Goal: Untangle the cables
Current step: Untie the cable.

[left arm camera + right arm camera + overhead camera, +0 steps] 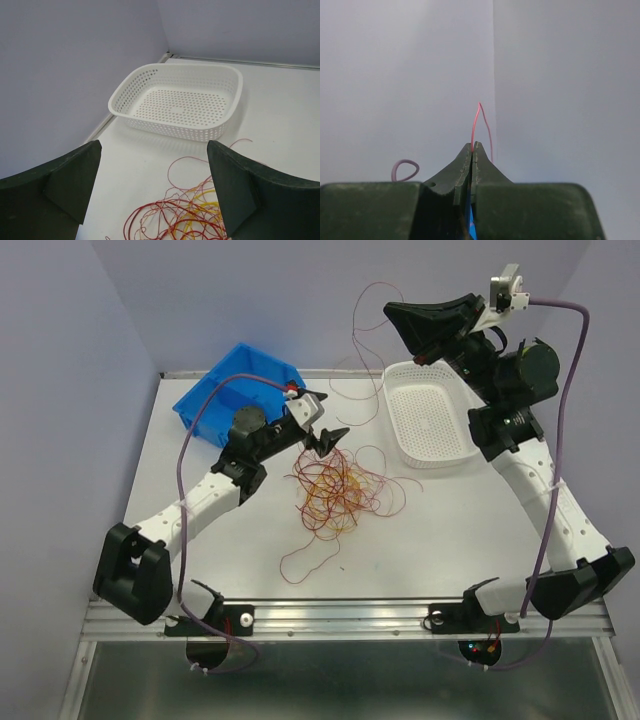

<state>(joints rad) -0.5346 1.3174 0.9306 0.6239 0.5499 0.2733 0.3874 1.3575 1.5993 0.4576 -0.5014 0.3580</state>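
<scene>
My right claw [472,146], raised over the white basket [392,420], pinches one dark red strand [475,120]. My left claw [153,146] is spread and empty, left of the basket, above the cables [335,490]. They lie knotted on the surface [450,540], so I judge nearly all untangling remains

Table [450,540], white. Cables [335,490], red and yellow loops, heaped at centre. Blue bin [215,400] far left; white perforated basket [432,420] far right. Left pincer [322,435] spread wide over heap's far edge. Right pincer [392,312] raised at rear, tips together, red strand [354,325] dangling below.
</scene>
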